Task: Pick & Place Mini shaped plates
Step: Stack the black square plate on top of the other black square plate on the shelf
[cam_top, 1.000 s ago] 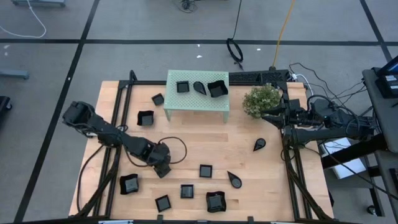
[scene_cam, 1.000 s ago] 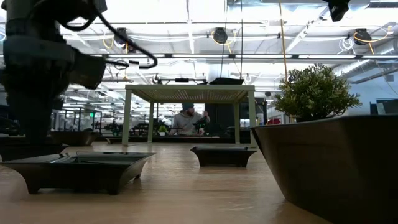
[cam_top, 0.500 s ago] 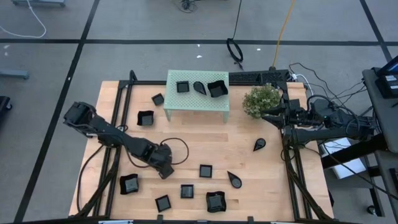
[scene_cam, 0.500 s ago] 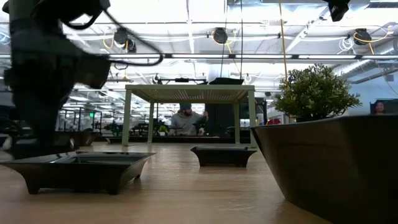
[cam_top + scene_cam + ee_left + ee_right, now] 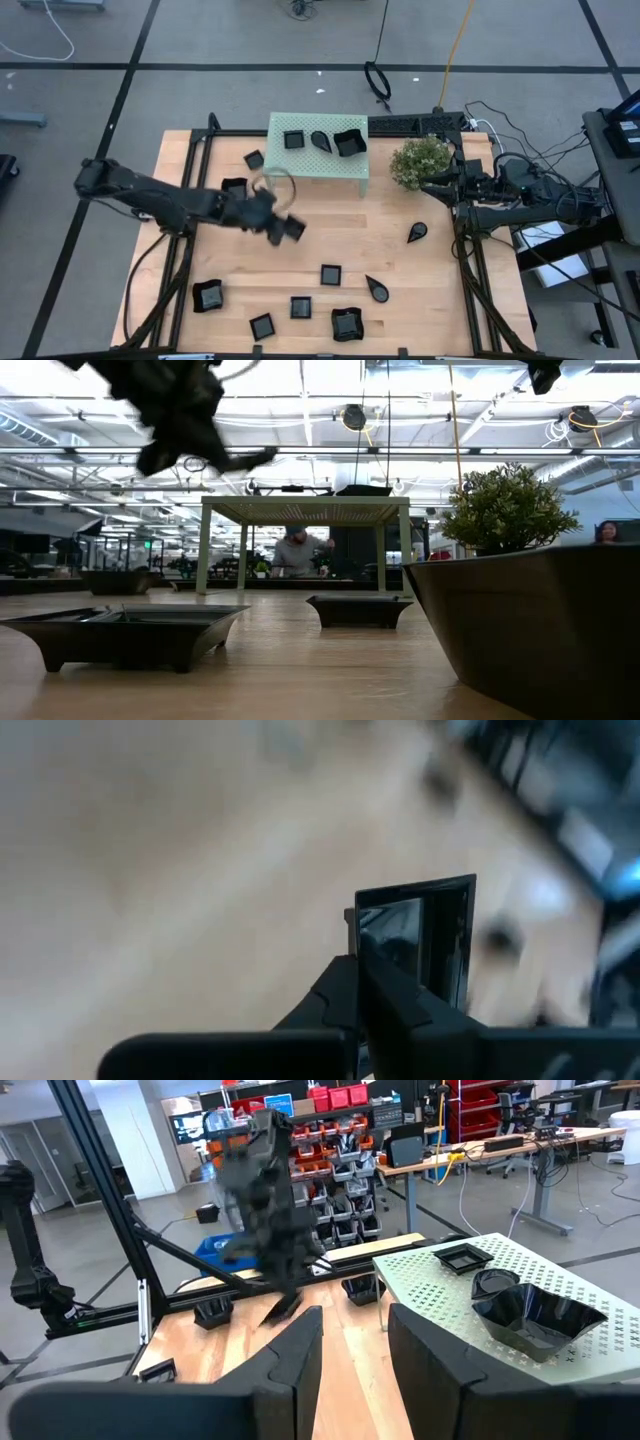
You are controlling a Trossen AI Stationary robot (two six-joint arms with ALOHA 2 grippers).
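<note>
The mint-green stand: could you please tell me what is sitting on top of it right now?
On the stand sit three black dishes: a small square one, a teardrop and a larger curved-rim square. The tabletop beneath the stand is covered from above.

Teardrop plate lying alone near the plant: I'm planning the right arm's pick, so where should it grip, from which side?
Probably its raised rim, from straight above: the teardrop plate lies flat on the table, too low for a sideways approach. Put one finger inside, one outside, as the left pincer holds its square plate.
</note>
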